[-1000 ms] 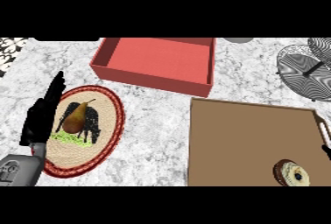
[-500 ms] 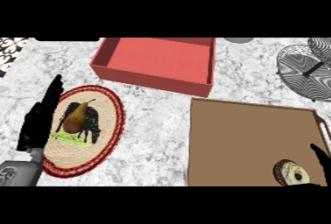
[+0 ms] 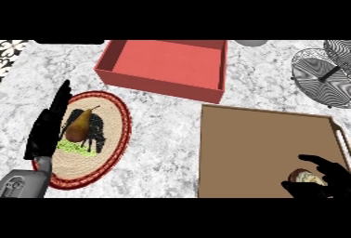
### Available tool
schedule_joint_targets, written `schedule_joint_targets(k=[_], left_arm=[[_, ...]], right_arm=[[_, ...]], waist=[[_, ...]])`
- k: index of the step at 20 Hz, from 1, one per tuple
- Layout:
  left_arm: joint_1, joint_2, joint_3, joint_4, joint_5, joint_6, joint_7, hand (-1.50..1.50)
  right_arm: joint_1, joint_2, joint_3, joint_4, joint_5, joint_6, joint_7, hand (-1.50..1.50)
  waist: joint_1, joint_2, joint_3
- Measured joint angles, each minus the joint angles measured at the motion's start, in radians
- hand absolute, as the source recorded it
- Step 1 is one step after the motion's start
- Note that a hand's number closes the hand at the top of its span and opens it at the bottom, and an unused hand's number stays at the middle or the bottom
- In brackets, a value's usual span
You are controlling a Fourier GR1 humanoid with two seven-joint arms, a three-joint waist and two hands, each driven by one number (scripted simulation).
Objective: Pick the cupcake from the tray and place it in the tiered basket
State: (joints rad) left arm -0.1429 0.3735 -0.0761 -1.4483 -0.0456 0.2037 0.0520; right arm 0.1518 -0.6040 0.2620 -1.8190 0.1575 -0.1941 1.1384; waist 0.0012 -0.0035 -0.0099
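Note:
The cupcake (image 3: 302,176) lies near the front right corner of the brown tray (image 3: 260,139), mostly hidden. My right hand (image 3: 328,179) comes in from the lower right, with its fingers curled over the cupcake and the thumb at its near side. The wire tiered basket (image 3: 328,69) stands at the far right of the counter, beyond the tray. My left hand (image 3: 47,125) rests open at the left, fingers straight and pointing away, beside a round woven plate.
A red open box (image 3: 165,67) stands at the back centre. The woven plate (image 3: 93,132) with a red rim holds a pear (image 3: 77,125) at the left. White marble counter shows between the plate and the tray.
My right hand has come up from the lower right edge onto the tray and now covers most of the cupcake. The left hand has stayed in place.

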Motion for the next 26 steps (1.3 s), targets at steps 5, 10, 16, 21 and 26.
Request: schedule_joint_targets(k=[5, 10, 16, 21, 26], left_arm=[[0.002, -0.005, 0.020, 0.026, 0.003, -0.014, -0.020, 0.00], [0.007, -0.005, 0.036, 0.004, -0.004, -0.028, -0.006, 0.00], [-0.027, -0.019, 0.022, -0.002, -0.019, -0.044, 0.014, 0.00], [-0.048, -0.023, 0.016, 0.013, -0.023, -0.056, 0.011, 0.00], [-0.039, -0.028, 0.027, 0.015, -0.030, -0.046, 0.014, 0.00]], right_arm=[[-0.028, -0.041, 0.046, 0.023, 0.040, 0.053, -0.026, 1.50], [-0.020, -0.011, 0.018, -0.020, 0.033, 0.069, -0.030, 1.50], [-0.199, 0.041, 0.124, 0.020, 0.123, 0.119, -0.101, 1.50], [-0.433, 0.093, 0.229, 0.120, 0.205, 0.198, -0.204, 1.50], [-0.595, 0.196, 0.195, 0.178, 0.284, 0.112, -0.254, 1.50]], waist=[[-0.001, -0.002, -0.005], [-0.004, 0.000, 0.003], [0.037, 0.009, 0.008], [0.058, 0.014, 0.009], [0.033, 0.008, 0.010]])
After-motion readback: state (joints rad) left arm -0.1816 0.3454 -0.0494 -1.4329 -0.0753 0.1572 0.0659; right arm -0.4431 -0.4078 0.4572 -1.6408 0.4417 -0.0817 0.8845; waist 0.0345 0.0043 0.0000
